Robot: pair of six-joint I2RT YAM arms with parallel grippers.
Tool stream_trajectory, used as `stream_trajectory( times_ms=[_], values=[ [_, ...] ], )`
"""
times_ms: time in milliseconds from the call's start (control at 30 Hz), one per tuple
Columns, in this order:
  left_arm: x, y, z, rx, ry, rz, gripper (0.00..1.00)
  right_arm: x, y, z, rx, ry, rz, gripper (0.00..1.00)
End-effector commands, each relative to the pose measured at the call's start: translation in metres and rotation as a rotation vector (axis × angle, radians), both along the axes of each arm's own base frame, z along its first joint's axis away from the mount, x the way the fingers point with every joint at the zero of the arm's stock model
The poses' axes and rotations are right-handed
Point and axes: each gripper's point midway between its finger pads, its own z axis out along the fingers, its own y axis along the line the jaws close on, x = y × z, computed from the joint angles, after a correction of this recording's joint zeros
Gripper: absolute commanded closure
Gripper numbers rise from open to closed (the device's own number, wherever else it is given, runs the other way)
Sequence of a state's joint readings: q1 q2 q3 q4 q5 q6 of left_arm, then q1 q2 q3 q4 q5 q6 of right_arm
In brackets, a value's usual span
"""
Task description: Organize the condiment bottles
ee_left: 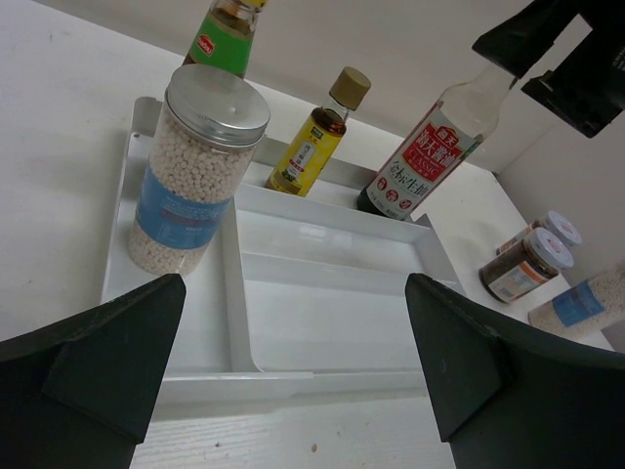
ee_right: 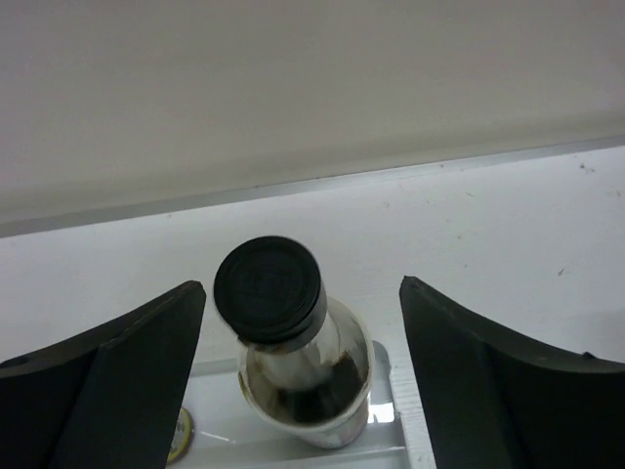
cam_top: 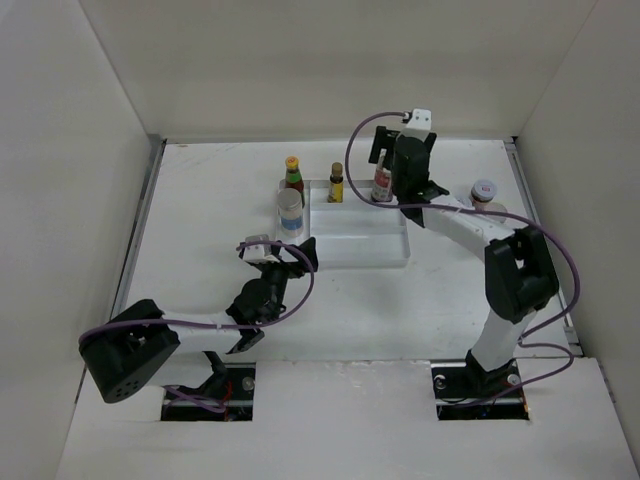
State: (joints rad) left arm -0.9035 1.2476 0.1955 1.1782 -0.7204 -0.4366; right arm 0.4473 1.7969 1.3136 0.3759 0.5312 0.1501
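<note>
The tall clear black-capped bottle [ee_right: 293, 352] stands in the back right corner of the white tray [cam_top: 370, 245]. My right gripper [ee_right: 303, 285] is open just above it, a finger on each side of the cap and touching nothing. A white shaker [ee_left: 190, 176] stands in the tray's left compartment. The yellow-capped sauce bottle [cam_top: 293, 176] and the tiny brown bottle [cam_top: 336, 183] stand along the tray's back. My left gripper [ee_left: 293, 293] is open and empty at the tray's front edge. Two white-lidded jars [ee_left: 524, 266] and a second shaker [ee_left: 586, 298] sit on the table to the right of the tray.
The tray's large middle compartment [ee_left: 332, 293] holds nothing. White walls close in the table at the back and on both sides. In the top view my right arm [cam_top: 470, 225] crosses over the things to the right of the tray, and only one jar [cam_top: 484, 192] shows there.
</note>
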Motion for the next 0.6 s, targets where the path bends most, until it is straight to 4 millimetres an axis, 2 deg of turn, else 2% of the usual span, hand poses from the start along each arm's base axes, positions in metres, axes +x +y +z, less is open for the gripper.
stream_trajectory(
  times_ms=[0, 100, 167, 300, 400, 467, 567],
  values=[
    [0.002, -0.004, 0.016, -0.061, -0.035, -0.011, 0.00, -0.024, -0.008, 0.078, 0.076, -0.179, -0.029, 0.05],
    [0.002, -0.003, 0.016, -0.055, -0.030, -0.008, 0.00, -0.052, -0.032, 0.091, 0.082, -0.193, -0.095, 0.00],
    [0.003, -0.002, 0.014, -0.049, -0.023, -0.001, 0.00, -0.076, -0.060, 0.085, 0.071, -0.161, -0.202, 0.00],
    [0.003, -0.005, 0.012, -0.039, -0.013, -0.008, 0.00, -0.128, -0.145, 0.045, -0.014, -0.033, -0.513, 0.00],
    [0.004, -0.006, 0.009, -0.018, 0.004, -0.007, 0.00, -0.159, -0.190, 0.023, -0.070, 0.033, -0.653, 0.00],
    [0.004, -0.007, 0.007, -0.004, 0.017, -0.007, 0.00, -0.166, -0.208, 0.007, -0.096, 0.076, -0.692, 0.00],
    [0.002, -0.010, 0.008, -0.005, 0.026, -0.015, 0.00, -0.167, -0.218, -0.020, -0.109, 0.144, -0.692, 0.00]
  ],
)
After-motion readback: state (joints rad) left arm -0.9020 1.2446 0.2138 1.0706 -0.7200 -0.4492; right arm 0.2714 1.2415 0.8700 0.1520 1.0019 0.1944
